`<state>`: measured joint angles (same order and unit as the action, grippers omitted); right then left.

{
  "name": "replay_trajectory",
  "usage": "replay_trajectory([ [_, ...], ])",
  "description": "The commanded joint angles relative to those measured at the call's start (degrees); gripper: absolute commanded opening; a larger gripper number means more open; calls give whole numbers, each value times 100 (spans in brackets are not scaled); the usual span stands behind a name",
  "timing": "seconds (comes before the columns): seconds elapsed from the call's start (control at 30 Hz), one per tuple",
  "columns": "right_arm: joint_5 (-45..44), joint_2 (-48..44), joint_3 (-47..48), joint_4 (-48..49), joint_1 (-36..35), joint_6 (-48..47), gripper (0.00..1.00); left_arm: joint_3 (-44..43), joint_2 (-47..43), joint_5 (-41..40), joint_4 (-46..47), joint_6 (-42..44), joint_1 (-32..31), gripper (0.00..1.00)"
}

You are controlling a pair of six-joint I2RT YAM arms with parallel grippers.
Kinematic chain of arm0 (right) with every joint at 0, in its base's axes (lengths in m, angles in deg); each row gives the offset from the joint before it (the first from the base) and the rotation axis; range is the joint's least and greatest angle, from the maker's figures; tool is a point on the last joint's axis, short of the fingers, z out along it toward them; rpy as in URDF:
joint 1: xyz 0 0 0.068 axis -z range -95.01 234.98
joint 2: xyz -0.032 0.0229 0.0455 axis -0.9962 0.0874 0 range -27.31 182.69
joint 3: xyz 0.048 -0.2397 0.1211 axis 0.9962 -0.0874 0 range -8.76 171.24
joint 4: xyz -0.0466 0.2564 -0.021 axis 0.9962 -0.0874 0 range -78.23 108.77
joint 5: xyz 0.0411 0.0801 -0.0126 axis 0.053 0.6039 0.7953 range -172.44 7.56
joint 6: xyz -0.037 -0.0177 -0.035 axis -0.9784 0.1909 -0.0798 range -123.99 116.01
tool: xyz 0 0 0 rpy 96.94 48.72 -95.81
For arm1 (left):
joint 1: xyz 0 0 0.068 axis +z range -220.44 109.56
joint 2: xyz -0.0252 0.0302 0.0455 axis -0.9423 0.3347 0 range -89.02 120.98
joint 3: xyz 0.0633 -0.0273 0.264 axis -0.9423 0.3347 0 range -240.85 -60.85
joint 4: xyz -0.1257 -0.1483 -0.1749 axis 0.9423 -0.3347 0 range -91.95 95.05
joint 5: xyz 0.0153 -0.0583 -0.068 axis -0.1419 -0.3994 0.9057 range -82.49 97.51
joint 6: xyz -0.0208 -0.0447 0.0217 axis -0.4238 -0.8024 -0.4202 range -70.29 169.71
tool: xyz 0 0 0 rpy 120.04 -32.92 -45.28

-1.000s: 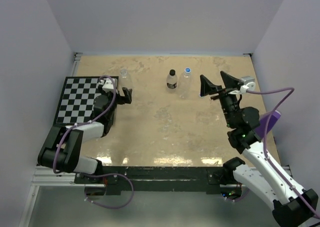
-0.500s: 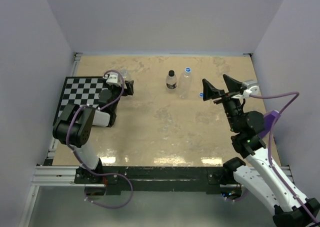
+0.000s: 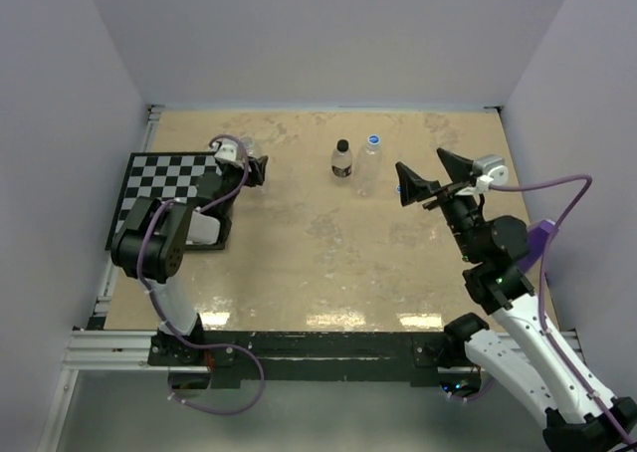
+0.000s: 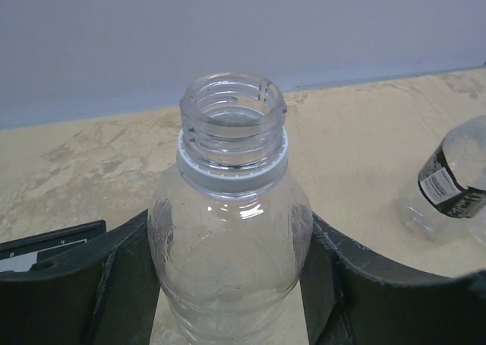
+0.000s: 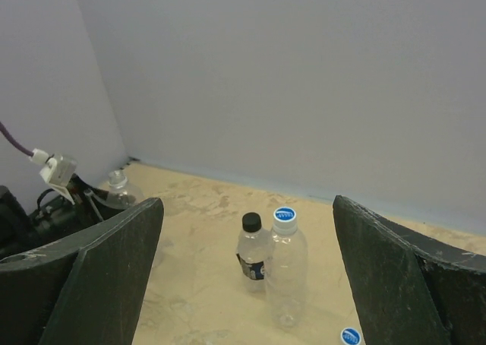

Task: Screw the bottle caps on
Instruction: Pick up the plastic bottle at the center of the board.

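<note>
An uncapped clear bottle (image 4: 231,231) stands at the far left of the table (image 3: 328,263), with my left gripper (image 4: 228,292) shut on its body, both fingers pressed against its sides. In the top view that bottle (image 3: 246,149) sits just ahead of the left gripper (image 3: 251,169). Two capped bottles stand together at the far middle: one with a black cap (image 3: 342,159) and one with a blue cap (image 3: 372,153). My right gripper (image 3: 430,178) hovers open to their right, holding nothing. A loose blue cap (image 5: 350,335) lies on the table near the right finger.
A black-and-white checkerboard mat (image 3: 159,188) lies at the left under the left arm. Grey walls close the table on the far, left and right sides. A purple cable (image 3: 557,188) loops off the right arm.
My left gripper has moved forward to the uncapped bottle and closed on it. The right arm has shifted only slightly and its jaws stay wide.
</note>
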<state>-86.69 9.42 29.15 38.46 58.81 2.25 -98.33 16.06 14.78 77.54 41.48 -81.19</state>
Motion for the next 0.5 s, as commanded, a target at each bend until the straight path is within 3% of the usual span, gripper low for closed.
replay_trajectory([
  [0.0, 723, 62, 576, -253, 25, -237, 98, 56, -829, 1081, 154, 268, 46, 52],
  [0.23, 1769, 343, 911, -668, 25, -334, 97, -487, -2139, 3234, -2770, 796, -24, 53],
  [0.27, 1866, 378, 928, -633, 25, -273, 95, -646, -2262, 3420, -3410, 1171, -94, 53],
  [0.37, 2331, 571, 1139, -798, 25, -132, 89, -1155, -2518, 3439, -5327, 2253, -533, 53],
  [0.47, 2867, 809, 1385, -1080, 16, -97, 87, -1525, -2624, 3430, -6490, 2782, -937, 53],
])
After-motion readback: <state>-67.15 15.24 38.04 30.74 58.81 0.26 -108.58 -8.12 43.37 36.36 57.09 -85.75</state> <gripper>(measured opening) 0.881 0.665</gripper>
